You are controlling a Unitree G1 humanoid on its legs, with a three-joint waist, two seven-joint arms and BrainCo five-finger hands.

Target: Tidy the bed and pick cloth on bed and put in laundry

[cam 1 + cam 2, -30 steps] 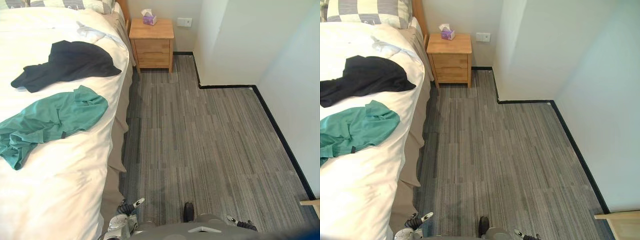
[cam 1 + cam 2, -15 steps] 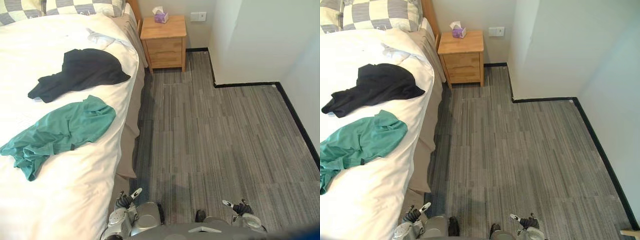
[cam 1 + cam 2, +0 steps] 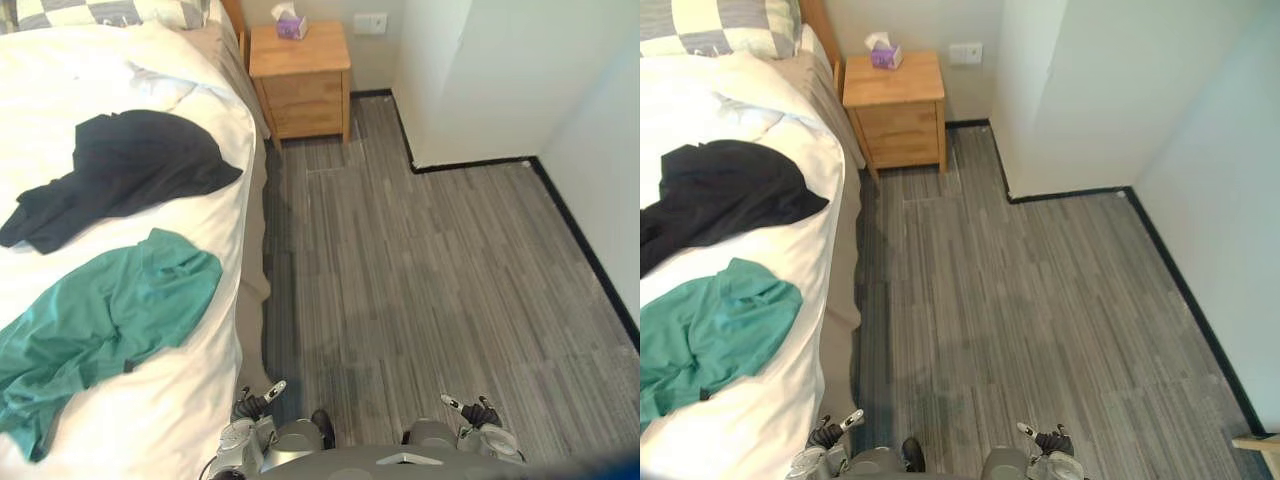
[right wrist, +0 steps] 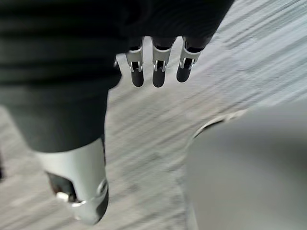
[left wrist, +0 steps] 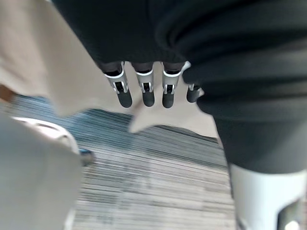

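Left eye view: black cloth upper left, green cloth lower left, both on white bed; left hand, right hand at bottom edge, fingers relaxed, empty.

I have both arms hanging low at my sides. The left hand sits at the lower left of the head view. Its fingers are straight in a row with the thumb held apart, and it holds nothing. The right hand sits at the lower right, about level with the left. Its fingers are likewise straight and loose, the thumb is spread away, and it is empty. The two hands are well apart.
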